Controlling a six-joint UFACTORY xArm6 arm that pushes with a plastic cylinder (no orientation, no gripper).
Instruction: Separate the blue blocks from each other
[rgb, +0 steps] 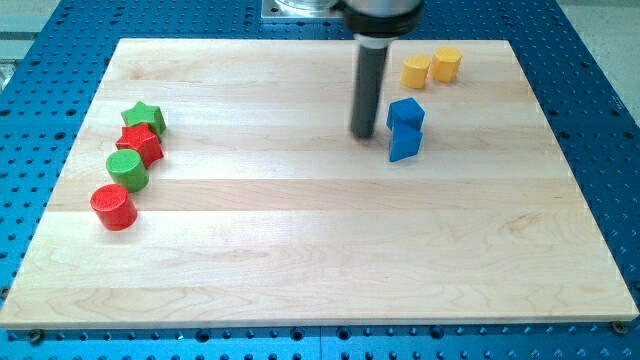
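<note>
Blue blocks, one cube (406, 112) and one angular piece (404, 143), sit touching at the worktop's (300, 250) upper right. My tip (363, 134) stands just to their left; no pincer exists to report. Separation hasn't started: next, wedge between them, probably.

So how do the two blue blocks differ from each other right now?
The upper blue block is a chunky cube-like piece, while the lower blue block looks narrower and more elongated. The upper blue block sits nearer the yellow blocks; the lower one sits toward the view's bottom. My tip is to the view's left of both, level with where they meet. They share the same blue and are touching.
</note>
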